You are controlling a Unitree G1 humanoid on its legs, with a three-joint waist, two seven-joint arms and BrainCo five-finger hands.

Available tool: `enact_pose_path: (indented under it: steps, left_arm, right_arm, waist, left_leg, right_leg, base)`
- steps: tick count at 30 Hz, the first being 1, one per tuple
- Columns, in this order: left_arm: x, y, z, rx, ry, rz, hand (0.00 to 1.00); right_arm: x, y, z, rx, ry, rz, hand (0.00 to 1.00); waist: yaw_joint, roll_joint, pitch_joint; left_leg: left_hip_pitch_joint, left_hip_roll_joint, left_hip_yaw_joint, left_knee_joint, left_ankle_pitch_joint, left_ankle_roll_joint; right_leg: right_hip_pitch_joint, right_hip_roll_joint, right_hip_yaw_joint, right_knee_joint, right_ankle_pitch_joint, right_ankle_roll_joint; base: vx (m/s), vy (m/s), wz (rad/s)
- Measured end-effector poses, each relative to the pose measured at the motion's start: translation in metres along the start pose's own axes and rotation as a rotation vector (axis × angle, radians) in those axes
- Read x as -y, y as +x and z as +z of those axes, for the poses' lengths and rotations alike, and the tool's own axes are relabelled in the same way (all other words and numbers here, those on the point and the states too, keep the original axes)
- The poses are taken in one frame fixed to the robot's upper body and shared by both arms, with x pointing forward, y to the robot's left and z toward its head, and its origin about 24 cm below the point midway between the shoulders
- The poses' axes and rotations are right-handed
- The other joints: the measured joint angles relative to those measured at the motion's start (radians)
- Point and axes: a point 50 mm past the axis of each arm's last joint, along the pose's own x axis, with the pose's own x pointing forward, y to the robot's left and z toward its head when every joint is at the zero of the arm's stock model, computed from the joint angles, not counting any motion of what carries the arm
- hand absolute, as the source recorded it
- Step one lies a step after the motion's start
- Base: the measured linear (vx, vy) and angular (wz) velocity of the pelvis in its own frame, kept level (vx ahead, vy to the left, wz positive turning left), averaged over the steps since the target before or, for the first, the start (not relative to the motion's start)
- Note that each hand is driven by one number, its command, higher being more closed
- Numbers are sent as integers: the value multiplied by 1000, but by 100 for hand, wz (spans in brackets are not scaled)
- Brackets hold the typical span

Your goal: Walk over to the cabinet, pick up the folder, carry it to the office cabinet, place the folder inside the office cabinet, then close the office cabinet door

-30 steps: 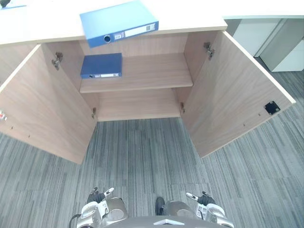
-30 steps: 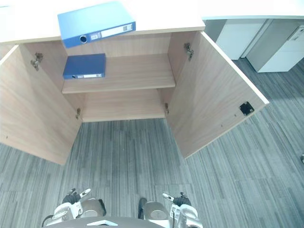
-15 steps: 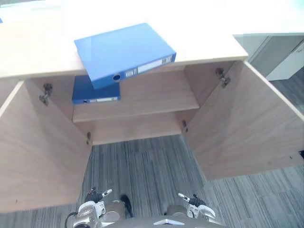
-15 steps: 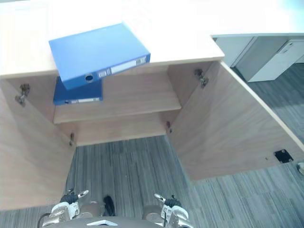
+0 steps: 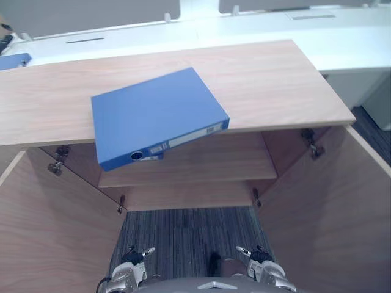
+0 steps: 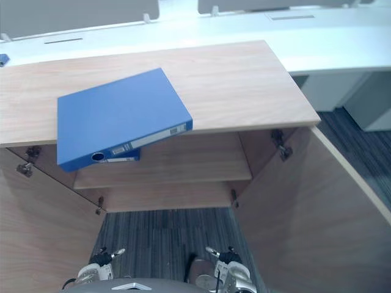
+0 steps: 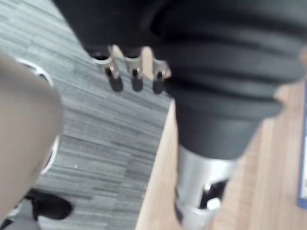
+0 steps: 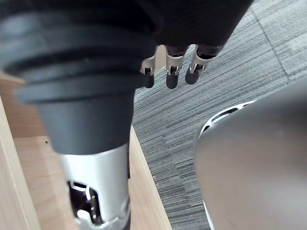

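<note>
Blue flat folder [image 5: 156, 116] on light wooden cabinet top [image 5: 275, 85]; left hand [image 5: 130, 264], right hand [image 5: 259, 264] low, fingers loose, empty.

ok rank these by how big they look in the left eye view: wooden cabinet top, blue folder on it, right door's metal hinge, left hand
1. light wooden cabinet top
2. flat blue folder lying on it
3. left hand
4. small metal hinge

- The dark blue folder [image 6: 124, 158] on the wooden shelf [image 5: 208, 165] is hiding mostly beneath the overhanging bright blue folder [image 5: 156, 116].
- The right-hand wooden cabinet door [image 5: 333, 220] is running off the picture's edge.
</note>
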Motion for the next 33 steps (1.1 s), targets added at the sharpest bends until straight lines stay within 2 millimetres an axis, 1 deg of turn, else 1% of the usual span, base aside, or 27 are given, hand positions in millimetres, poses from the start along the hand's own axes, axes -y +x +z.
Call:
enact_pose_path:
  steps: [2,3,4,5,6,7,8,10,11,13,14,17,18,19,20,22,23,25,26,27,28,29,30,32,33]
  left_arm:
    - [2,0,2,8,-9,-4,0]
    - [3,0,4,14,-10,-6,0]
    - [4,1,5,19,-4,-8,0]
    - [4,1,6,19,3,-9,0]
    - [5,1,6,18,11,-12,0]
    - [2,1,6,17,20,-6,0]
    - [0,1,6,17,31,-3,0]
    - [-2,2,7,21,69,-1,0]
    - [-4,2,6,16,90,-1,0]
    - [-3,1,5,14,121,-6,0]
    - [-2,1,4,14,144,-14,0]
    - [-3,1,6,20,200,-22,0]
    - [-3,1,6,23,219,-25,0]
    - [-3,2,6,24,227,-26,0]
    - [-3,2,7,28,241,-27,0]
    - [-2,1,8,37,256,-21,0]
    - [-2,1,10,47,260,-14,0]
    - [-1,-1,18,105,270,4,0]
    - [-1,-3,24,140,272,12,0]
    - [-1,-6,35,210,258,25,0]
    - [-1,-8,40,239,251,31,0]
    - [-2,-12,47,281,243,36,0]
    - [-4,-18,58,350,233,45,0]
    - [-8,-25,68,413,222,63,0]
    - [-11,-32,77,472,213,75,0]
  right_arm:
    - [-1,0,0,-2,1,1,0]
    - [-1,0,-2,-6,3,1,0]
    - [-1,0,-2,-8,4,0,0]
    - [-1,0,-2,-9,4,0,0]
    - [-1,-1,-3,-12,6,0,0]
    - [-2,-1,-6,-22,8,3,0]
    - [-5,-2,-9,-29,14,7,0]
    - [-7,-3,-16,-51,25,9,0]
    - [-7,-3,-20,-67,25,9,0]
    - [-7,-3,-20,-68,30,8,0]
    - [-6,-3,-21,-71,42,1,0]
    - [-4,-3,-23,-85,42,-5,0]
    - [-3,-2,-23,-88,39,-7,0]
    - [-3,-2,-22,-87,38,-8,0]
    - [-2,-2,-22,-85,35,-9,0]
    - [2,-1,-19,-78,25,-18,0]
    - [4,-1,-19,-79,19,-27,0]
    - [5,-1,-18,-77,9,-46,0]
    - [5,-1,-17,-73,-2,-50,0]
    - [3,-1,-17,-71,-13,-47,0]
    - [3,-1,-17,-69,-16,-46,0]
    - [3,-1,-17,-66,-17,-45,0]
    - [2,-1,-15,-55,-17,-42,0]
    - [1,-1,-15,-47,-24,-38,0]
    - [0,-1,-14,-36,-40,-31,0]
  waist:
    - [5,-1,0]
    - [4,-5,-1]
    - [6,-7,-2]
    - [6,-7,-3]
    - [6,-8,-6]
    - [5,-27,-21]
    - [1,-40,-29]
    - [1,-56,-37]
    - [3,-56,-41]
    - [1,-56,-41]
    - [-1,-52,-41]
    - [0,-51,-42]
    - [-1,-50,-42]
    - [-1,-49,-42]
    - [-1,-45,-44]
    - [0,-35,-43]
    - [-1,-30,-45]
    - [-2,-26,-45]
    - [-3,-26,-44]
    - [-2,-28,-43]
    - [-1,-29,-43]
    - [0,-30,-43]
    - [1,-33,-41]
    - [1,-35,-39]
    - [3,-35,-40]
  left_leg:
    - [-44,22,14,34,-18,1]
    - [-71,24,22,-4,-32,2]
    - [-88,13,19,-89,-30,-2]
    - [-86,6,17,-140,-15,0]
    - [-68,-14,14,-225,29,1]
    - [-40,-43,24,-266,47,9]
    - [-31,-57,27,-294,54,11]
    - [-10,-78,37,-334,68,18]
    - [8,-92,46,-361,78,22]
    - [29,-107,46,-386,83,31]
    - [36,-117,45,-396,86,34]
    - [33,-130,19,-397,89,39]
    - [34,-134,12,-401,95,47]
    - [35,-136,5,-406,101,41]
    - [39,-141,-13,-426,117,42]
    - [46,-142,-21,-449,127,51]
    - [50,-144,-37,-467,139,48]
    - [51,-144,-55,-487,151,59]
    - [52,-144,-67,-497,154,59]
    - [52,-144,-80,-503,159,60]
    - [53,-144,-83,-504,161,59]
    - [54,-145,-85,-507,166,61]
    - [64,-147,-86,-520,176,61]
    - [80,-149,-89,-533,183,60]
    - [85,-150,-92,-534,185,60]
  right_leg:
    - [27,7,0,-25,0,0]
    - [34,6,8,-36,0,1]
    - [35,3,26,-39,2,11]
    - [34,1,33,-36,2,17]
    - [32,-1,51,-25,-4,37]
    - [34,-17,66,-37,1,57]
    - [39,-25,70,-57,10,68]
    - [62,-33,79,-102,34,81]
    - [78,-39,86,-135,50,90]
    - [107,-40,86,-175,68,99]
    - [121,-43,86,-201,81,103]
    - [148,-45,86,-261,114,105]
    - [156,-45,86,-278,122,102]
    - [160,-45,85,-286,128,100]
    - [167,-45,83,-304,139,99]
    - [170,-41,81,-314,147,97]
    - [170,-39,76,-319,153,95]
    - [170,-35,70,-329,163,93]
    - [170,-32,65,-332,168,92]
    - [171,-30,62,-336,176,91]
    - [172,-30,61,-337,180,90]
    - [173,-31,61,-339,183,90]
    - [177,-32,61,-339,187,90]
    - [188,-32,60,-341,189,91]
    - [193,-34,58,-342,189,92]
  base:
    - [140,-29,-1]
    - [124,87,-27]
    - [119,121,-31]
    - [75,164,-37]
    - [96,199,-27]
    - [100,204,-20]
    - [73,157,-7]
    - [47,132,-9]
    - [51,130,-13]
    - [39,104,-3]
    - [30,111,2]
    - [8,63,2]
    - [-9,27,3]
    - [-16,7,7]
    - [-44,-10,8]
    - [-54,-19,7]
    - [-71,-31,8]
    - [-70,-30,10]
    - [-99,-28,11]
    - [-99,-28,9]
    - [-108,-18,6]
    - [-108,-11,2]
    - [-130,-12,3]
    - [-103,-9,3]
    - [-108,-11,3]
